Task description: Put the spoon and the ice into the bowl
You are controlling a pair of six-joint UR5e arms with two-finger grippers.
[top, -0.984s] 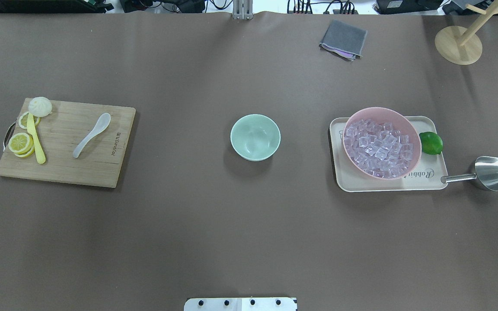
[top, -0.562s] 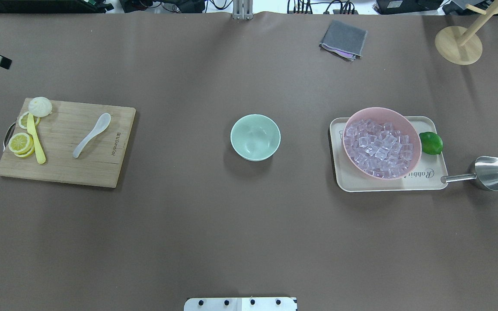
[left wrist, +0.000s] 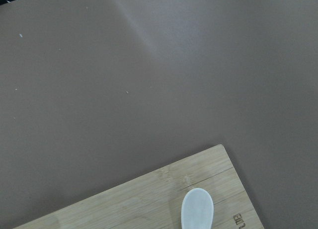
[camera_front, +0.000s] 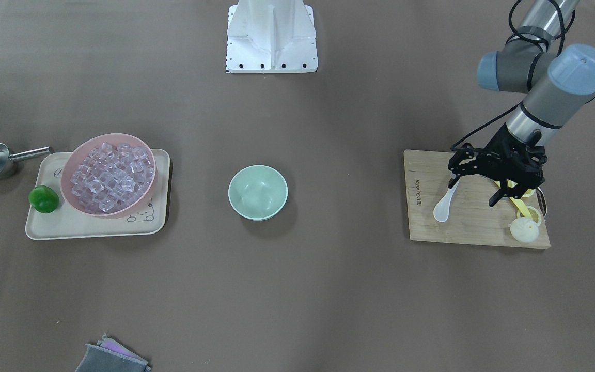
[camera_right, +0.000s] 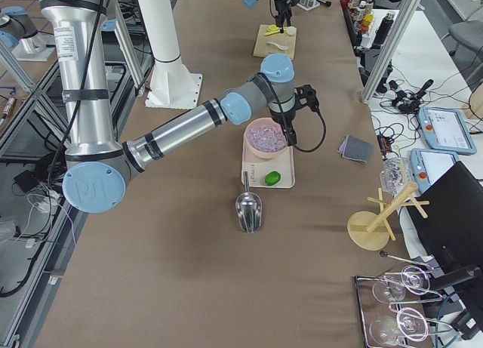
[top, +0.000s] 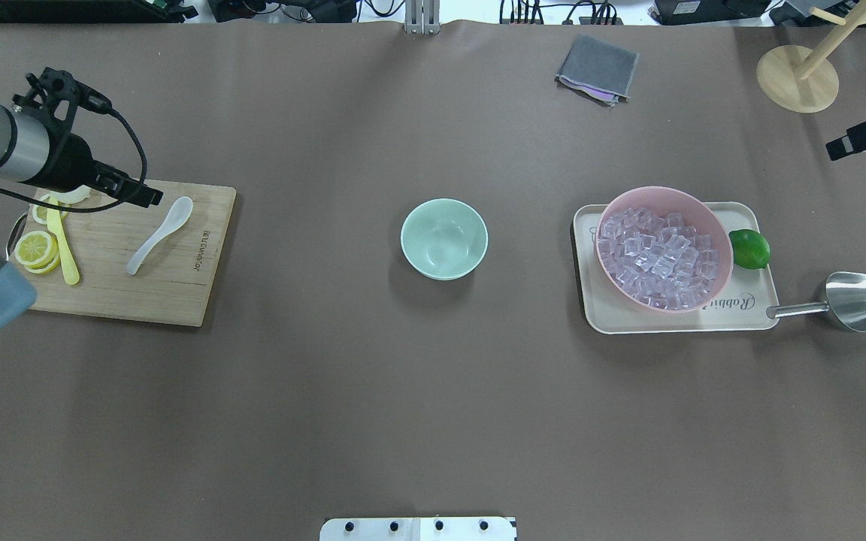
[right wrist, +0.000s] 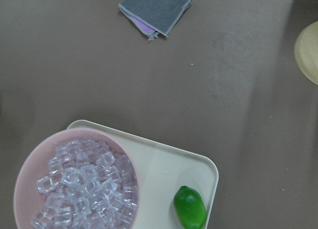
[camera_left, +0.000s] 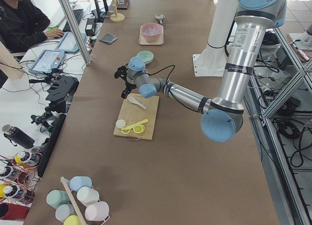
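Brown table (top: pixel 433 391): our mint-green bowl (top: pixel 444 239) sits empty, centre; pink bowl (top: pixel 692 204), right, holds clear ice (top: pixel 658 259). Glossy white spoon (top: pixel 158 237) lies left on the board (top: pixel 147 293), by our left gripper (camera_front: pixel 474 190), spread wide and empty; right gripper (top: pixel 846 143), open and empty too.

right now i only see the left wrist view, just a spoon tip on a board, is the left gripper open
observer: yes, the left gripper is open, its fingers spread wide over the board.
operator: where's the green bowl
observer: the bowl stands empty at the table's centre, to the robot's right of the board.
operator: and the ice
observer: the ice is heaped in a pink bowl on a tray, farther to the robot's right.
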